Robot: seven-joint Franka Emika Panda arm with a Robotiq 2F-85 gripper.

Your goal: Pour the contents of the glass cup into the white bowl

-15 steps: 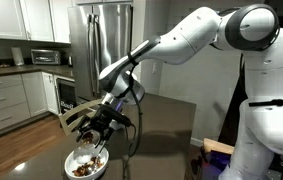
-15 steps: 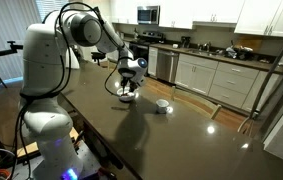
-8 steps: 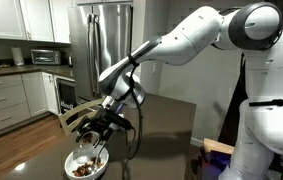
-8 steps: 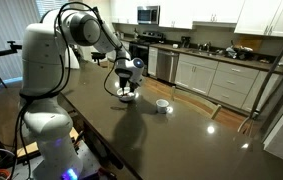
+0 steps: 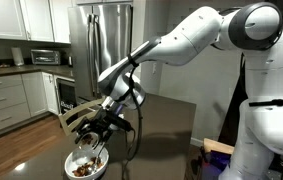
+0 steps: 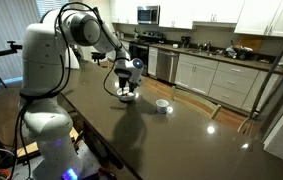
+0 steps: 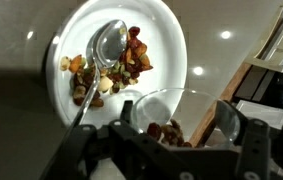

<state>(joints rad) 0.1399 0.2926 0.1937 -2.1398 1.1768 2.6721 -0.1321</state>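
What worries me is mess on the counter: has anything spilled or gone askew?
Nothing stands out. The food lies inside the bowl with the spoon; the glass holds some pieces; no spill shows on the counter.

The glass cup point(image 7: 186, 108), small and clear, sits at the lower centre-right of the wrist view, held in the gripper point(image 7: 186, 138), its wide oval mouth showing and reddish-brown pieces still inside, its rim overlapping the bowl's lower right edge. The white bowl point(image 7: 166, 40), wide and shallow, fills the upper centre there with brown food pieces point(image 7: 131, 62) and a spoon point(image 7: 108, 45). In an exterior view the bowl point(image 5: 70, 164) lies at the lower left.
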